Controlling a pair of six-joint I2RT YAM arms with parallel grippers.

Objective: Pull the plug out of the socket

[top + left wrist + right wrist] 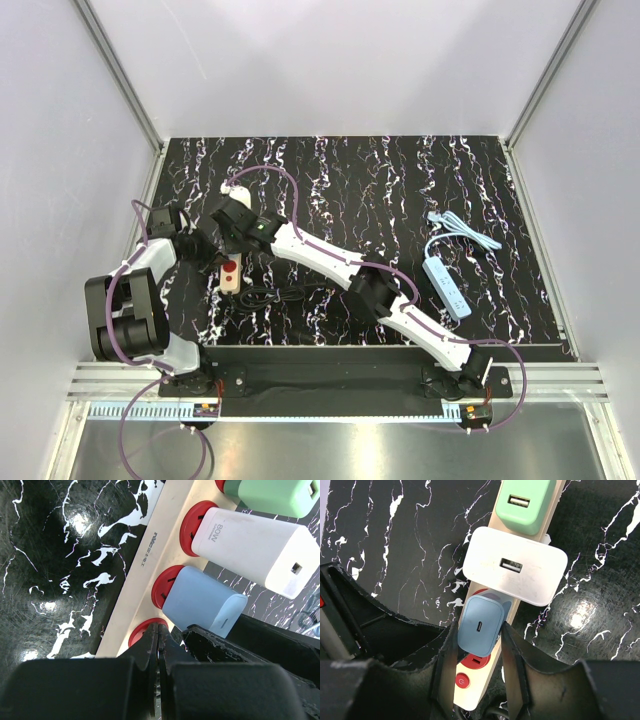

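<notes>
Right tool (478,635) clamped on pale blue cube plug (480,622); pull straight off, no rocking (white charger (520,570) just beside). Left tool (158,635) closed, tip on beige power strip (142,575): hold it down.

- The right gripper (478,629) has one finger on each side of the pale blue plug (480,625), with hardly any room left. Whether they touch it is hard to tell.
- A white adapter (515,567) crowds the plug's far side, with a green adapter (524,502) beyond it.
- The left gripper (158,640), fingers together, occupies the beige socket strip (135,580) on the plug's other side.
- Bare dark table (385,545) lies open along both sides of the strip.
</notes>
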